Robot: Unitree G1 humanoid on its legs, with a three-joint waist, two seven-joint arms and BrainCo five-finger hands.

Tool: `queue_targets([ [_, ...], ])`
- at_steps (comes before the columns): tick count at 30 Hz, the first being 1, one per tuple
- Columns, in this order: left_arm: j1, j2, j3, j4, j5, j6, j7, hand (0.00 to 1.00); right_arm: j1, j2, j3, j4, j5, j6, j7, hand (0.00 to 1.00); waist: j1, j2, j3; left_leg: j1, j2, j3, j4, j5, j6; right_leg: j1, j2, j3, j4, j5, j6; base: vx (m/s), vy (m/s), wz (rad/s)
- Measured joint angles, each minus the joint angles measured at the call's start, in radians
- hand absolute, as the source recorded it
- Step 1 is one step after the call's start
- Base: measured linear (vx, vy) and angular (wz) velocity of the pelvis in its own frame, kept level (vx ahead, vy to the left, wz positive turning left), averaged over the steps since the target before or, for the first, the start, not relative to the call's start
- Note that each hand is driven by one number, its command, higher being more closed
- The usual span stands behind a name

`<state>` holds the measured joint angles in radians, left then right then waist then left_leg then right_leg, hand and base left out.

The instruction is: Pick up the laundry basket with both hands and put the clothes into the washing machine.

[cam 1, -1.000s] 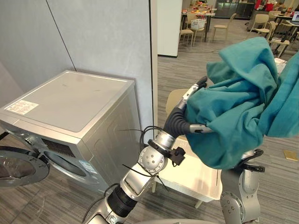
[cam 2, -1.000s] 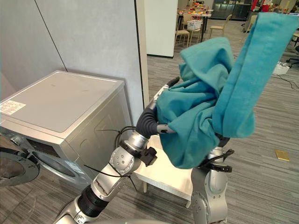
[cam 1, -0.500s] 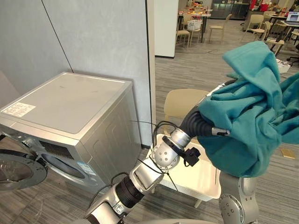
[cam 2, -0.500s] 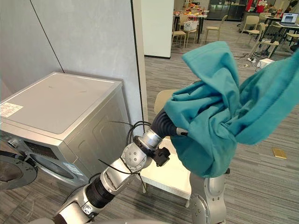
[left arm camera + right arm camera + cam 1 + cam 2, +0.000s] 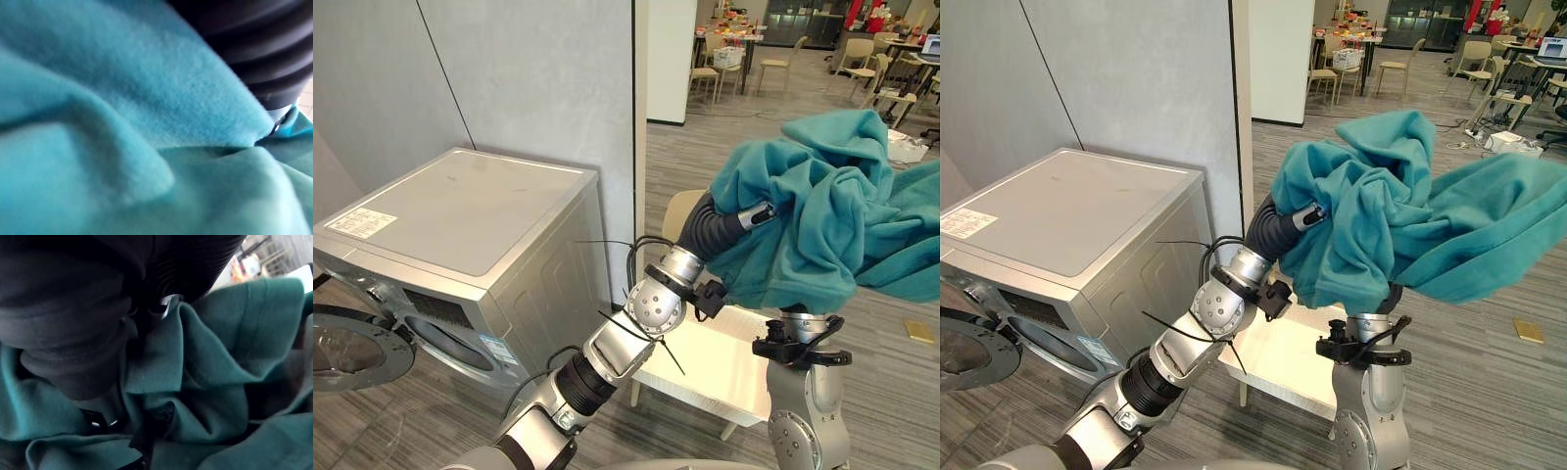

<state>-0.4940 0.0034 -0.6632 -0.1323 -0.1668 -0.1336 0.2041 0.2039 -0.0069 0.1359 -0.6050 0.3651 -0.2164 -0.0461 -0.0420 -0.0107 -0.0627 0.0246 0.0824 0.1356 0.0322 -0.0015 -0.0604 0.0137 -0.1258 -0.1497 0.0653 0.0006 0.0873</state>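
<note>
A big teal garment [image 5: 822,225] hangs bunched in the air at the right of the eye views, well right of the washing machine. My left hand [image 5: 722,227] reaches up from the lower left and is pushed into the garment's left side, teal cloth [image 5: 122,122] wrapping it. My right arm stands upright under the bundle, and my right hand [image 5: 73,338] is buried in the folds [image 5: 205,377]. One end of the garment [image 5: 1498,235] trails out to the right. Below the bundle sits the white laundry basket [image 5: 729,367].
The grey washing machine [image 5: 460,230] stands at the left against the wall, its round door [image 5: 352,348] swung open at the lower left. A beige chair [image 5: 677,211] is behind the basket. Tables and chairs [image 5: 724,59] fill the far room.
The garment has come down from high at the right into a lower bundle. My left hand has pushed further into it, and the long end now trails out sideways.
</note>
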Motion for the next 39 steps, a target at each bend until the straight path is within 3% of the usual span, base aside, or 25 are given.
queue_targets([
  [10,0.042,-0.008,0.013,0.004,0.003,-0.002,-0.001,1.0,0.002,0.0,-0.023,0.002,-0.008,0.029,-0.027,0.0,0.0,-0.006,0.001,-0.006,-0.001,-0.011,-0.001,0.001,0.001,0.0,0.0,-0.011,-0.001,0.0,0.0,0.0,-0.001,0.03],
  [16,0.158,-0.017,0.079,-0.094,0.033,0.006,-0.007,1.0,0.005,0.031,-0.088,-0.005,-0.023,0.03,-0.045,0.0,0.002,-0.007,0.001,0.004,0.002,-0.001,-0.016,0.0,0.001,0.0,0.003,-0.008,-0.002,-0.001,0.001,0.0,-0.002,-0.03],
  [20,0.231,0.009,0.25,-0.215,0.064,0.009,0.01,1.0,0.033,0.062,-0.199,-0.039,-0.022,0.027,-0.075,0.0,0.0,-0.006,0.003,0.007,0.004,0.006,-0.017,-0.001,0.0,-0.002,0.006,-0.001,-0.003,-0.002,0.001,0.0,-0.003,-0.06],
  [22,0.279,0.037,0.392,-0.305,0.071,0.007,0.044,1.0,0.045,0.066,-0.281,-0.049,-0.023,0.027,-0.087,0.0,0.001,-0.003,0.005,0.011,0.005,0.016,-0.018,-0.001,0.0,-0.003,0.007,0.012,-0.004,-0.002,0.001,0.0,0.001,-0.11],
  [27,0.38,0.069,0.616,-0.44,0.103,-0.009,0.09,1.0,0.074,0.068,-0.367,-0.05,-0.023,0.029,-0.086,0.0,0.003,0.0,0.007,0.022,0.003,0.03,-0.03,-0.001,0.0,0.0,0.007,0.016,-0.013,-0.002,0.001,0.01,0.0,-0.08],
  [35,0.595,0.05,0.965,-0.535,0.142,-0.02,0.15,1.0,0.112,0.077,-0.602,-0.049,-0.022,0.03,-0.095,0.0,0.003,0.019,0.019,0.039,0.003,0.029,-0.035,-0.005,0.002,0.022,0.005,0.012,-0.016,-0.007,0.0,0.01,0.0,0.03],
  [39,0.753,0.012,1.118,-0.574,0.157,-0.029,0.177,1.0,0.201,0.092,-0.752,-0.033,-0.055,0.032,-0.151,0.0,0.004,0.027,0.016,0.042,0.004,0.029,-0.034,-0.022,-0.004,0.037,0.002,-0.011,-0.011,-0.028,-0.001,-0.01,-0.005,0.08],
])
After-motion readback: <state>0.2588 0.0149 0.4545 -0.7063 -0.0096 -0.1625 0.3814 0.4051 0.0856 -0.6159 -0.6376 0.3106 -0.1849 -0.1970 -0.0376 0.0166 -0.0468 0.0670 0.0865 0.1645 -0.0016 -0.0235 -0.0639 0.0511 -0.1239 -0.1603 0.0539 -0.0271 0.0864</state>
